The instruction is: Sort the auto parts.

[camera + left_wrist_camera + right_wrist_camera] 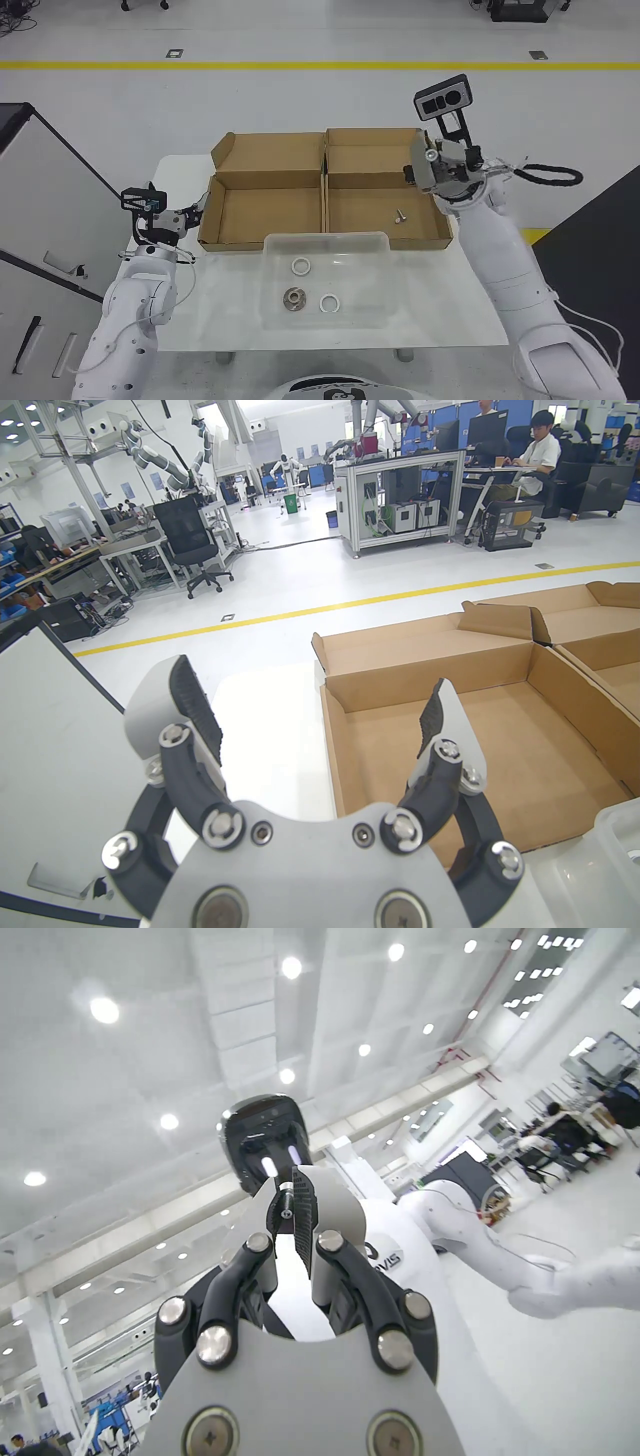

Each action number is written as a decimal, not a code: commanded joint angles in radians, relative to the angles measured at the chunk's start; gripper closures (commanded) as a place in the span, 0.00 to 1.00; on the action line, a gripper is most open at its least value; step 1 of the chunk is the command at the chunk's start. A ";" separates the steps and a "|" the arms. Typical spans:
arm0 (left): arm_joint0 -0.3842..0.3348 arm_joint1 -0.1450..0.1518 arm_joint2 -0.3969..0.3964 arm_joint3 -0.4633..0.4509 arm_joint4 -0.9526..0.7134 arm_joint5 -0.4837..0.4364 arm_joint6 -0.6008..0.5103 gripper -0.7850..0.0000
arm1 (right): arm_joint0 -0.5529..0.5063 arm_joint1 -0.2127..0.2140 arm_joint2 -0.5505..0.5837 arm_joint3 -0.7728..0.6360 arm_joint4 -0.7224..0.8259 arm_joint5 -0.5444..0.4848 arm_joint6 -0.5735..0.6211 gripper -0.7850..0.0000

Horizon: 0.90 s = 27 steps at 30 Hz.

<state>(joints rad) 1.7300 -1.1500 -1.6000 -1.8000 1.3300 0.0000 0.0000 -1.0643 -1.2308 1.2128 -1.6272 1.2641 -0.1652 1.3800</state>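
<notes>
Clock reading: taken from the top view, with 12 o'clock at the counter's far edge.
Counter [440, 295]: white. It carries two open cardboard boxes and a clear tray.
Left cardboard box [265, 215]: toward 11 o'clock, flaps open, its brown floor bare. It touches the other box along their shared wall.
Right cardboard box [365, 215]: toward 1 o'clock, flaps open.
Loose screw [400, 214]: a small metal one lying on the right box's floor, in the 3 o'clock half of that box.
Clear plastic tray [325, 238]: at the counter's middle and toward 6 o'clock, its far wall just beside the boxes' near walls.
White rings: one [301, 266] lies in the tray's 11 o'clock part and one [330, 302] lies nearer 6 o'clock. They are apart from each other.
Round metal part [293, 297]: toothed or ribbed, I cannot tell which. It lies in the tray just beside the nearer ring, on its 9 o'clock side.
Left gripper [312, 682]: at 9 o'clock, just outside the left box's outer wall, well above the counter. Its jaws are spread wide with nothing between them.
Right gripper [285, 1190]: over the right box's 3 o'clock end, tips turned up toward the ceiling. Its jaws are narrow.
Held screw [286, 1205]: a small threaded one, pinched between the right jaws near their tips.
</notes>
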 commanded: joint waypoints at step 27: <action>0.000 0.000 0.000 0.000 0.000 0.000 0.000 0.00 | -0.033 -0.027 -0.005 -0.024 0.185 -0.018 0.001 1.00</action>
<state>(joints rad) 1.7300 -1.1500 -1.6000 -1.8000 1.3300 0.0000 0.0000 -1.0975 -1.2583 1.2074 -1.6508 1.4495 -0.1832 1.3808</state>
